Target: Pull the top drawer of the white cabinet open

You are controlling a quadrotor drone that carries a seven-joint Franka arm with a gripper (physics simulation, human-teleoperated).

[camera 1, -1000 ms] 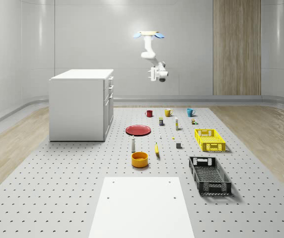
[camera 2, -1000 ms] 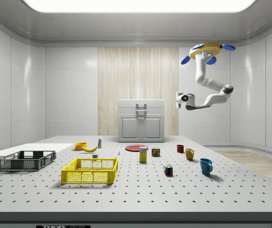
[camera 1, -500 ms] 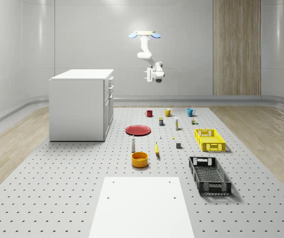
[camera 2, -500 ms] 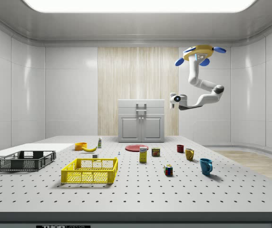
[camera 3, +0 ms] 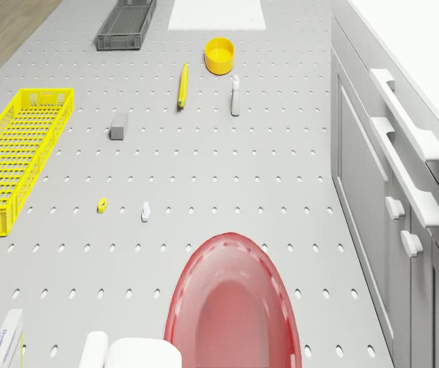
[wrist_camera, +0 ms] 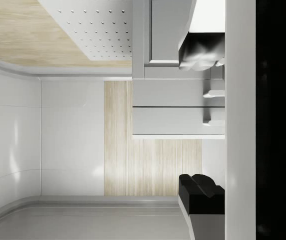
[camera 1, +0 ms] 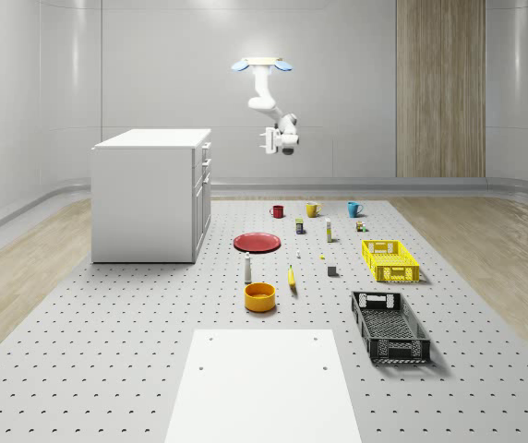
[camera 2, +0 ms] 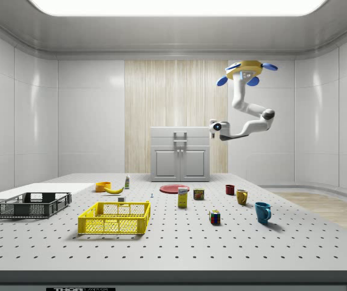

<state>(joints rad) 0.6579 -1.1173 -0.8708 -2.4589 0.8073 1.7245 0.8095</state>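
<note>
My tool (camera 2: pixel 212 126) is hanging in the air with its fingers (wrist_camera: pixel 200 192) spread apart and holding nothing, level with the top drawer (camera 2: pixel 180 133) of the white cabinet (camera 1: pixel 149 194) and well apart from it. My drone (camera 1: pixel 261 65) is hovering high above the bench (camera 1: pixel 153 314), past the cabinet's front. Beneath me the red plate (camera 3: pixel 231 299) is lying on the bench. The top drawer is sitting shut, its handle (camera 3: pixel 407 115) untouched.

Perforated grey table (camera 1: pixel 107 369) carries the white cabinet (camera 1: pixel 146 198), crates, cups.
</note>
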